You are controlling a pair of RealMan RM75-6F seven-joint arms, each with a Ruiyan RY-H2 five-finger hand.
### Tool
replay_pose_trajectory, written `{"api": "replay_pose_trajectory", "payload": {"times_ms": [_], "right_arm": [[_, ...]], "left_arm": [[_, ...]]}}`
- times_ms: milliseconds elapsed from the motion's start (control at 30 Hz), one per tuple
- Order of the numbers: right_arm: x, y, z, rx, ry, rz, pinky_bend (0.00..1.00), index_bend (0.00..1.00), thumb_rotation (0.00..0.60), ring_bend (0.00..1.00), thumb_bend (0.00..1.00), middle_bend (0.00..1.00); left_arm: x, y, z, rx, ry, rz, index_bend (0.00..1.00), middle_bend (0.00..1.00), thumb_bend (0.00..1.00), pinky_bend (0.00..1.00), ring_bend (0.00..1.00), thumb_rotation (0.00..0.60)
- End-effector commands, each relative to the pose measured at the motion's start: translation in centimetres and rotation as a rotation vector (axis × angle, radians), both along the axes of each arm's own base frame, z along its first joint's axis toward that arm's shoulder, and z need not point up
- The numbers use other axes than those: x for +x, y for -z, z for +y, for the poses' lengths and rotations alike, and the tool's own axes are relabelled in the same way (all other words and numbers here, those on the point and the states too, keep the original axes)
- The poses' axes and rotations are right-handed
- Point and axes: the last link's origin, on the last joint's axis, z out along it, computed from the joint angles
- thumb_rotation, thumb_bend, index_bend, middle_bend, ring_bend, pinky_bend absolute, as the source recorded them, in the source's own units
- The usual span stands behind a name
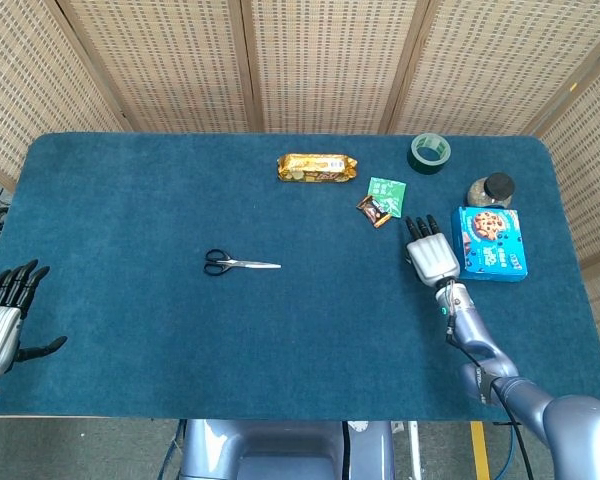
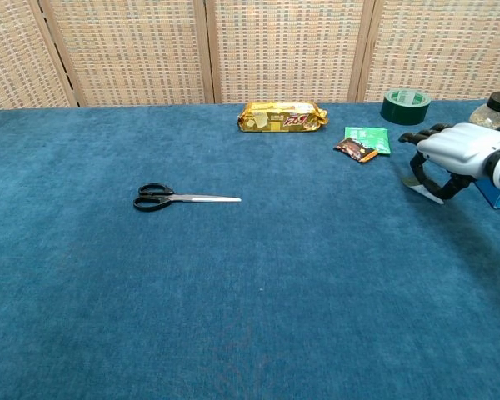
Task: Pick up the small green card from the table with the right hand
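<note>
The small green card [image 1: 386, 188] [image 2: 368, 137] lies flat on the blue table at the far right, with a small brown packet [image 1: 374, 210] [image 2: 356, 150] touching its near-left corner. My right hand [image 1: 430, 255] [image 2: 454, 154] is just right of and nearer than the card, palm down. Its fingers are closing around a small flat thing on the table. It is not touching the card. My left hand [image 1: 5, 315] hovers over the table's near-left edge with its fingers spread and empty; only the head view shows it.
A blue cookie box [image 1: 490, 243] lies right beside the right hand. A dark jar [image 1: 490, 190] and a green tape roll [image 1: 429, 152] stand behind it. A gold snack pack [image 1: 318, 167] lies left of the card. Scissors [image 1: 240, 264] lie mid-table.
</note>
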Motion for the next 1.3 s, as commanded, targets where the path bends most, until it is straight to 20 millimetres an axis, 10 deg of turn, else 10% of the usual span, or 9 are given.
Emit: {"api": "replay_pose_trajectory", "payload": {"times_ms": [33,667,767,967,1300], "right_arm": [[0.1,-0.2,-0.2,-0.012,-0.019,0.007,0.02,0.65,0.600,0.00,0.62,0.03],[0.9,-13.2,-6.6,-0.424,-0.130,0.079,0.06,0.66,0.600,0.00,0.61,0.09],[0.4,-13.9,-5.6,-0.448,-0.161,0.035,0.06,0.63,0.600,0.00,0.56,0.10],[-0.5,-15.1,-1.3,-0.472,-0.245,-0.133,0.06,0.18,0.600,0.00,0.20,0.02],[-0.3,-17.6,9.5,-0.456,-0.265,-0.332,0.06,0.08,0.600,0.00,0.00,0.00]], "left_arm": [[0.0,0.0,0.0,0.000,-0.001,0.000,0.00,0.00,0.00,0.00,0.00,0.600],[0.1,0.0,-0.2,0.000,0.001,-0.004,0.00,0.00,0.00,0.00,0.00,0.600],[0.1,0.0,-0.2,-0.002,0.005,-0.006,0.00,0.00,0.00,0.00,0.00,0.600],[0.2,-0.4,-0.6,0.004,0.013,-0.017,0.00,0.00,0.00,0.00,0.00,0.600],[0.4,-1.4,-1.9,0.014,0.042,-0.047,0.00,0.00,0.00,0.00,0.00,0.600]]}}
